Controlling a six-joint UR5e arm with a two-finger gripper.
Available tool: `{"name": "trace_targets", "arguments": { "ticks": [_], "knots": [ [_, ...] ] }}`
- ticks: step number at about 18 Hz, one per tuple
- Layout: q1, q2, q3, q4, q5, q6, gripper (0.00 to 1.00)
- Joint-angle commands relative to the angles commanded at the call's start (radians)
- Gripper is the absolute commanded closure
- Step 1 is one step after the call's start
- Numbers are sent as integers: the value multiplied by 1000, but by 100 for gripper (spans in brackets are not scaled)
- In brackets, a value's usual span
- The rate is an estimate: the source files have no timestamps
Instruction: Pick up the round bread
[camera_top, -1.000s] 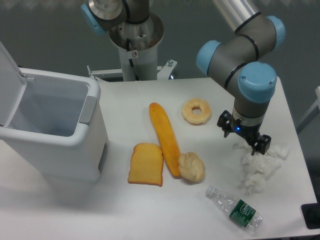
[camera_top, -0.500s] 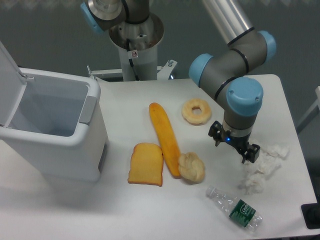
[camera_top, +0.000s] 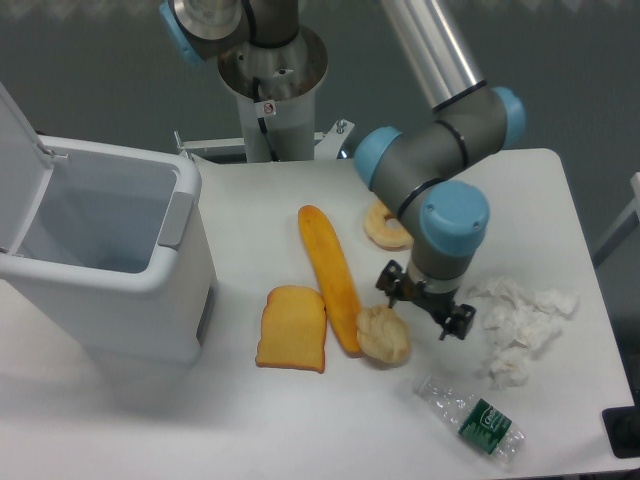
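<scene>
The round bread (camera_top: 382, 335) is a pale-cream knotted bun lying on the white table (camera_top: 250, 410), against the lower end of the long orange baguette (camera_top: 331, 276). My gripper (camera_top: 424, 306) hangs open and empty just above and to the right of the bun, its left finger near the bun's upper right edge. The arm's wrist partly covers the ring doughnut (camera_top: 380, 228) behind it.
A toast slice (camera_top: 292, 328) lies left of the baguette. Crumpled white tissue (camera_top: 518, 325) lies right of my gripper. A plastic bottle (camera_top: 470, 416) lies at the front right. A white open bin (camera_top: 100, 260) stands at the left.
My gripper has moved left and slightly forward, from over the tissue to just beside the bun. The arm now covers part of the doughnut. The objects have not moved.
</scene>
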Motion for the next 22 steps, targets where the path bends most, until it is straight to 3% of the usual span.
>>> {"name": "trace_targets", "arguments": {
  "ticks": [8, 9, 10, 11, 12, 14, 15, 22],
  "knots": [
    [-29, -9, -6, -2, 6, -46, 1],
    [-29, -9, -6, -3, 8, -46, 9],
    [-29, -8, -5, -3, 8, -46, 28],
    [-29, -6, -5, -3, 8, -46, 55],
    [-29, -6, -6, -5, 9, -46, 73],
    [-26, -5, -5, -5, 9, -45, 96],
    [-23, -2, -5, -6, 9, -48, 100],
    [6, 44, 27, -9, 26, -91, 100]
  ]
}}
